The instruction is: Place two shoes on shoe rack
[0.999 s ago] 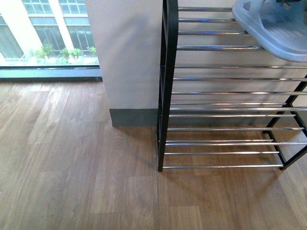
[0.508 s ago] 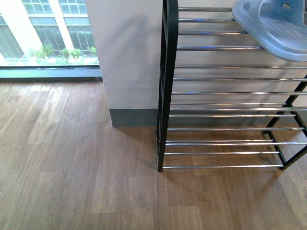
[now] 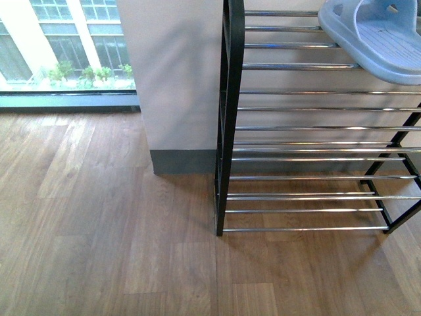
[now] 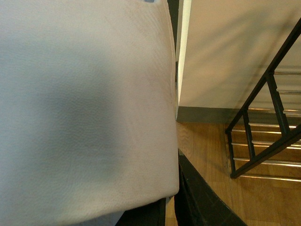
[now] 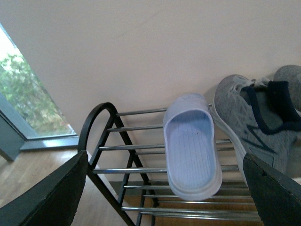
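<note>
Already one blue slipper (image 5: 192, 146) lies on the shoe rack (image 3: 302, 66), upper right of the frame, beside a grey sneaker (image 5: 256, 127). Right pincer (image 5: 160, 197) gapes wide, empty; left pincer's state I cannot tell. The slipper overhangs the rods and might slide off.

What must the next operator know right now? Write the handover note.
Right gripper: open, empty, facing the top shelf.
Left gripper: jaws mostly hidden. A large pale object fills its view, possibly the second slipper.
Shoe rack: one pale blue slipper lies on the top shelf beside the grey sneakers.
Done: that slipper is placed.
Left: confirm what the left arm carries, then rack it.
</note>
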